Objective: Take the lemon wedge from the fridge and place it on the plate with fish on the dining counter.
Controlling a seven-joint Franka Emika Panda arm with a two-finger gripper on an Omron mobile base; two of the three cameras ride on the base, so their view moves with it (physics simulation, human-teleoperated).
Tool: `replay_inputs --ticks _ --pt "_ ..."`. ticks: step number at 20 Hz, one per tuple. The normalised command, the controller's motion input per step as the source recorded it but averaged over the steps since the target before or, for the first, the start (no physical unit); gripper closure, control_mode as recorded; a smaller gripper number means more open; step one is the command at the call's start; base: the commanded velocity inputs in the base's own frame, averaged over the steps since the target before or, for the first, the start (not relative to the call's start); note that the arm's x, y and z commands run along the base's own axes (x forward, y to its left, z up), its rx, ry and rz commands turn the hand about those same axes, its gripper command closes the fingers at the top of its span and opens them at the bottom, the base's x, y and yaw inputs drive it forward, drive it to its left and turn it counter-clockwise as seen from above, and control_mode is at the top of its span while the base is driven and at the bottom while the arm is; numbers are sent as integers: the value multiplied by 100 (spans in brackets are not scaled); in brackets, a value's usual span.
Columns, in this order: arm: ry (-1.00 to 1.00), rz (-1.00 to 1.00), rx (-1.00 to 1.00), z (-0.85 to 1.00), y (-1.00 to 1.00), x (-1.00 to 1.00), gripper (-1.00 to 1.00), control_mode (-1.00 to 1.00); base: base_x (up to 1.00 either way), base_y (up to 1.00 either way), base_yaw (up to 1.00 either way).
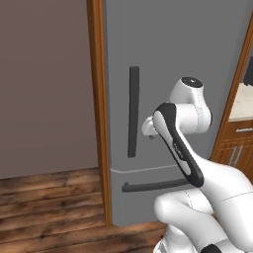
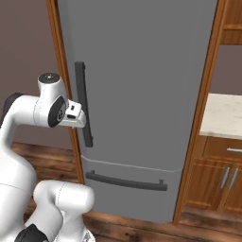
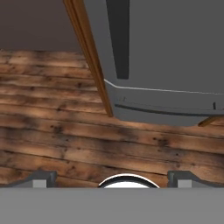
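The fridge [image 2: 142,94] is shut, so the gripper [image 3: 112,178], fingers [image 3: 41,178] spread and empty, is held near its handle [image 2: 83,104] (centre-left of the frame) for opening.

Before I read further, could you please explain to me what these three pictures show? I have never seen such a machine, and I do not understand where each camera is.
All three are rendered pictures of a simulated kitchen. The white machine is a robot arm on a driving base. Two cameras ride on that base, one behind the arm on each side, and both look at a tall grey fridge with a dark vertical handle and a lower drawer. The fridge is closed. The third camera sits on the hand and looks down at the wooden floor. The gripper is open and holds nothing; its two fingertips stand far apart.
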Motion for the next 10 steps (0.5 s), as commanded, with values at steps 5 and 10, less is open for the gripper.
replay_inputs --ticks 5,10 --pt "0 0 0 0 0 0 -100 100 -50 16 -3" --pt "0 0 0 0 0 0 -100 100 6 56 -4"
